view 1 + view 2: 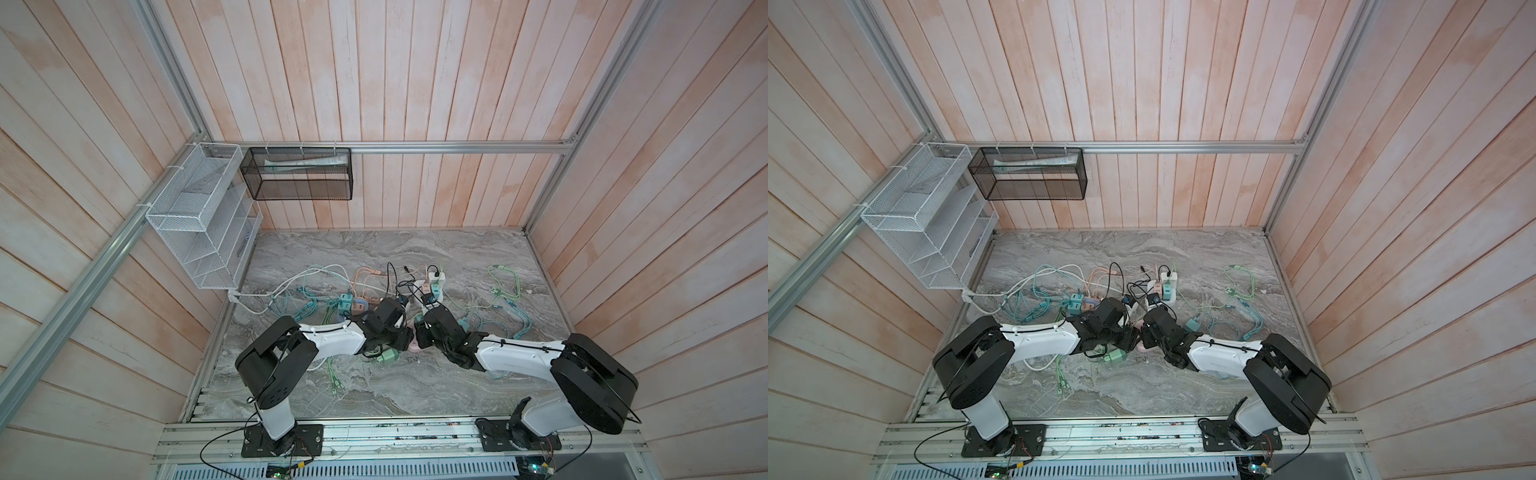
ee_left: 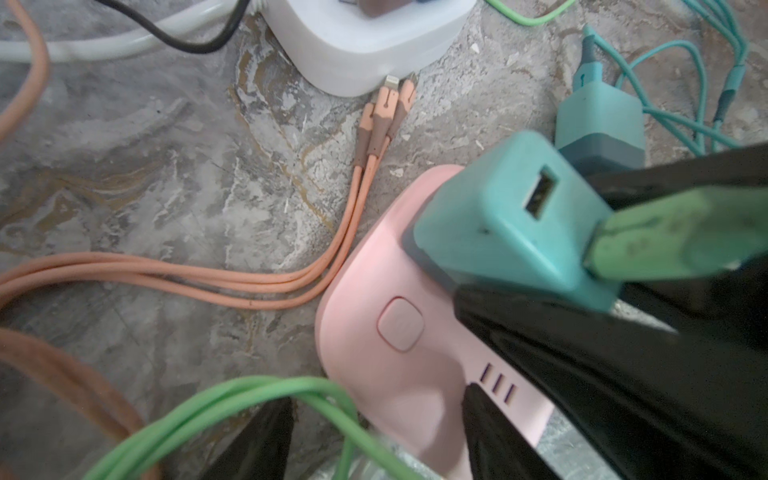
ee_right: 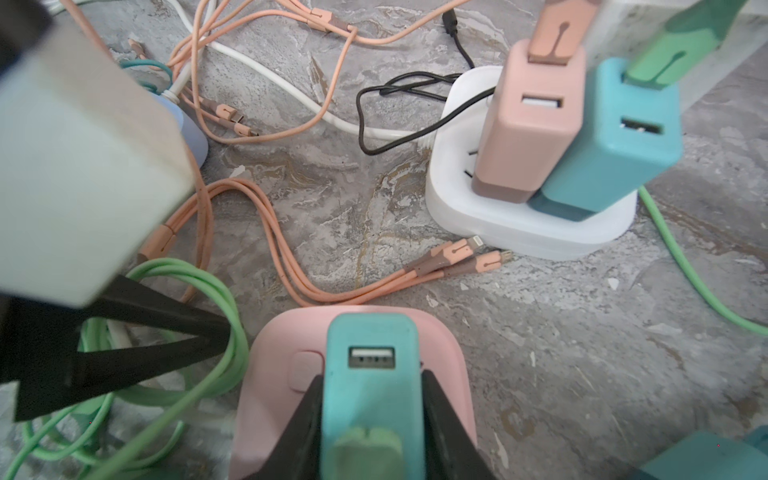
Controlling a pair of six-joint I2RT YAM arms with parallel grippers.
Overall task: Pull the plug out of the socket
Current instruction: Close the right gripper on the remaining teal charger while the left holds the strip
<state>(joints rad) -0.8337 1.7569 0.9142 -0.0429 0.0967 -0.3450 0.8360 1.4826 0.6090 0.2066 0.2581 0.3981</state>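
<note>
A teal plug [image 3: 370, 332] with a green USB connector [image 2: 665, 237] in it stands in the pink socket [image 3: 444, 332] on the marble table. My right gripper [image 3: 372, 376] is shut on the teal plug [image 2: 511, 224], one black finger on each side. My left gripper [image 2: 376, 399] is open and straddles the near end of the pink socket [image 2: 361, 291]. One finger [image 2: 490, 424] lies against the socket. The other finger [image 2: 262, 440] stands apart from it, and a green cable [image 2: 249, 399] runs between. In both top views the two grippers meet mid-table over the socket [image 1: 413, 345] [image 1: 1144, 348].
A white socket [image 3: 528, 237] holding a pink and a teal charger stands just beyond. Peach cables [image 3: 291, 266], green cable loops [image 3: 208, 299] and a black cable lie around. A loose teal charger [image 2: 598, 120] sits nearby. A white basket [image 1: 199, 220] and a black basket [image 1: 299, 174] hang at the back left.
</note>
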